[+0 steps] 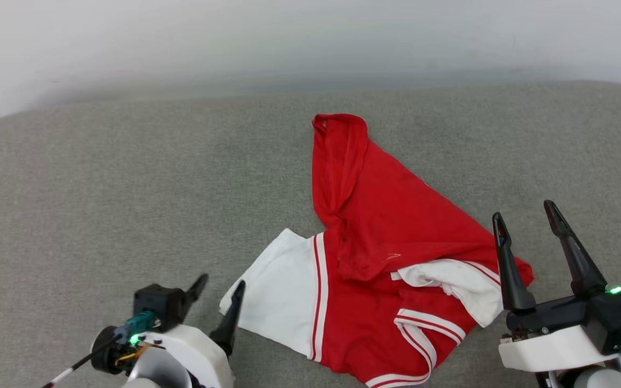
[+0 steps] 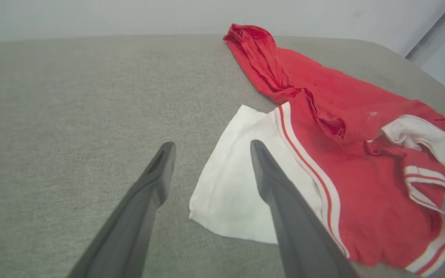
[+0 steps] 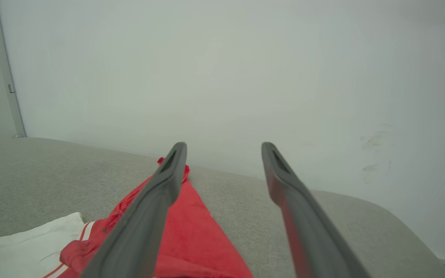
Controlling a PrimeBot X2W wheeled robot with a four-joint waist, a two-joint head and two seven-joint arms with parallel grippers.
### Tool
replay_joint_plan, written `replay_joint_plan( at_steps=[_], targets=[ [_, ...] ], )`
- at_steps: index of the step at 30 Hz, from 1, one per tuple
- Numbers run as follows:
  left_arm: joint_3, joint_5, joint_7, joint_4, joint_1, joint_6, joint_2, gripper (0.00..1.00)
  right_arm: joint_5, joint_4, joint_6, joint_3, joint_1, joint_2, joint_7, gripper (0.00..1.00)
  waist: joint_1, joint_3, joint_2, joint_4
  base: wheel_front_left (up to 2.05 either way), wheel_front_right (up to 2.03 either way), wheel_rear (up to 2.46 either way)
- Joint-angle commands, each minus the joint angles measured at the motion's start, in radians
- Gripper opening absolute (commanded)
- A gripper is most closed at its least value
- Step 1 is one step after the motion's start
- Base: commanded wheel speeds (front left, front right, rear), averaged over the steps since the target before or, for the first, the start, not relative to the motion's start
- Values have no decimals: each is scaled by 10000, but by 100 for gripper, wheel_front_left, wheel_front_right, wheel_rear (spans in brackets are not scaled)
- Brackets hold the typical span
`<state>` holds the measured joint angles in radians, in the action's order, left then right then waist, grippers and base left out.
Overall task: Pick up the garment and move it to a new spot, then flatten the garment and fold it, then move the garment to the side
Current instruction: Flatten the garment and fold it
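Observation:
The garment (image 1: 391,226) is a red jersey with white sleeves and red-white striped trim, lying crumpled right of centre on the grey cushion. One white sleeve (image 1: 278,293) spreads flat toward the left. My left gripper (image 1: 219,288) stands open at the lower left, its fingertips just off that sleeve's corner; in the left wrist view the garment (image 2: 346,135) lies ahead and right of the open left gripper (image 2: 211,144). My right gripper (image 1: 523,213) is open, raised by the garment's right edge. In the right wrist view, the right gripper (image 3: 224,144) points toward the wall above the red cloth (image 3: 191,231).
The grey cushion (image 1: 127,205) stretches wide to the left and far side of the garment. A pale wall (image 1: 310,37) runs behind it. The cushion's right end curves off past my right gripper, its rounded corner (image 3: 381,231) seen in the right wrist view.

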<state>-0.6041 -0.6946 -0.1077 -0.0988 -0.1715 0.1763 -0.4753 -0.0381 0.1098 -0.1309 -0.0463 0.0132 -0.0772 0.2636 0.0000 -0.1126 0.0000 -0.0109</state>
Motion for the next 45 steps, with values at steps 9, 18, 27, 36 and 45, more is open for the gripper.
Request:
replay_joint_plan(
  at_steps=[9,18,27,36,45],
  targets=[
    [-563,121,2165,-273,-422,543,-363,100,-30,103,3,-6,316,7,16,100,0,-799,0,-293,0,0,0],
    [-752,182,2532,-831,-758,469,-301,0,-75,77,3,2,417,68,16,100,0,-1273,0,-262,0,0,0],
    [351,-298,914,-997,-343,749,-386,0,-129,-70,3,53,392,94,16,100,0,-940,0,49,0,0,0],
    [262,60,-336,-881,-122,184,-458,100,311,-683,3,99,181,150,16,100,0,-515,0,257,0,0,0],
    [1224,1804,-1588,560,243,-426,354,100,1667,-1466,3,-1675,186,-1520,-1089,100,0,142,0,495,0,0,0]
  ],
)
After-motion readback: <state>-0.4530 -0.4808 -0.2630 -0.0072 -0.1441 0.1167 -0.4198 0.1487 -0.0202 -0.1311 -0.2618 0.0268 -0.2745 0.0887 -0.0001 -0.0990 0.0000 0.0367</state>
